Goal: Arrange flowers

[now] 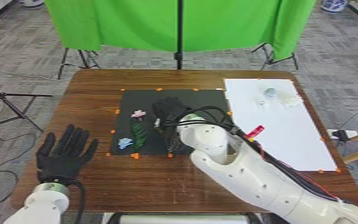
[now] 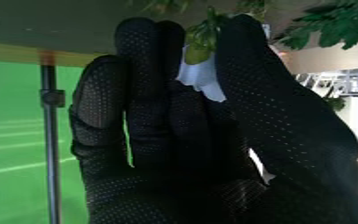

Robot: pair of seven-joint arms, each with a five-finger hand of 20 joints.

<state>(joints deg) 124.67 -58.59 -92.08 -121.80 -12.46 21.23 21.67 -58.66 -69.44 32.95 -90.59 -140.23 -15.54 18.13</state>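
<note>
Over the black mat (image 1: 193,95), right hand (image 1: 169,107) pinches a pale flower (image 2: 206,82) between thumb and fingers, petals toward the palm, green base outward. Left hand (image 1: 62,152) hovers open, fingers spread, at the left of the tabletop (image 1: 100,187). Pink flower (image 1: 138,114) and blue flower (image 1: 125,143) on mat, leafy stem (image 1: 139,132) beside them.

Risks, as judged:
1. Hold appears to be on the petals; too little pressure and the bloom could slip or pivot, too much and the petals crumple.
2. Leaves lie near the fingertips; a sideways lift could snag them and drag other stems.
3. White sheet (image 1: 286,135) carries a pale object (image 1: 270,93), vase or bloom, cannot tell. If the route goes there, a low pass might knock it; the forearm could also catch the red item (image 1: 256,131)
</note>
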